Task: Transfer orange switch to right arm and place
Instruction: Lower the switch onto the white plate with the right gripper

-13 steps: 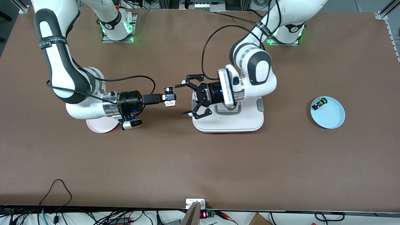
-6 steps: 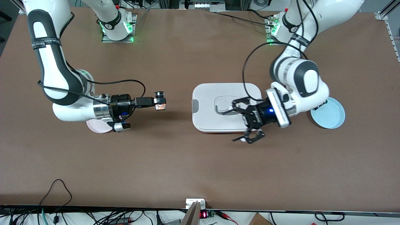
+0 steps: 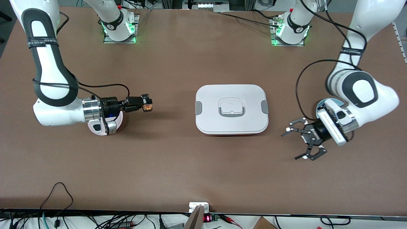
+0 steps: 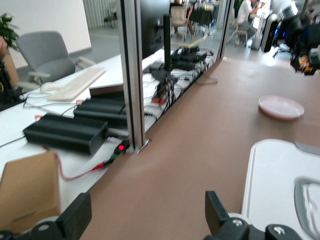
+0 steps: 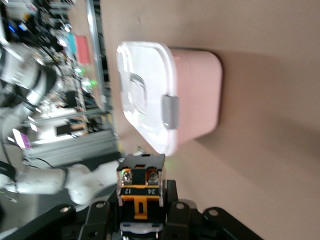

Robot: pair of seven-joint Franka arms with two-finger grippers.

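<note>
The orange switch (image 3: 147, 107), a tiny black block with an orange band, is held in my right gripper (image 3: 147, 104), which is shut on it. It hangs above the table beside the pink plate (image 3: 94, 130), toward the right arm's end. In the right wrist view the switch (image 5: 140, 189) sits between the jaws, screws and orange band showing. My left gripper (image 3: 294, 143) is open and empty, high over bare table beside the blue plate (image 3: 320, 104). Its fingers (image 4: 75, 220) stand wide apart in the left wrist view.
A white lidded box (image 3: 230, 108) with grey clips stands mid-table; it also shows in the right wrist view (image 5: 170, 110) and the left wrist view (image 4: 280, 185). The left arm hides most of the blue plate and its contents. The right wrist covers part of the pink plate (image 4: 281, 107).
My left gripper has swung away from the middle, over the box, to beside the blue plate. My right gripper has drawn back toward the pink plate with the switch in it.
</note>
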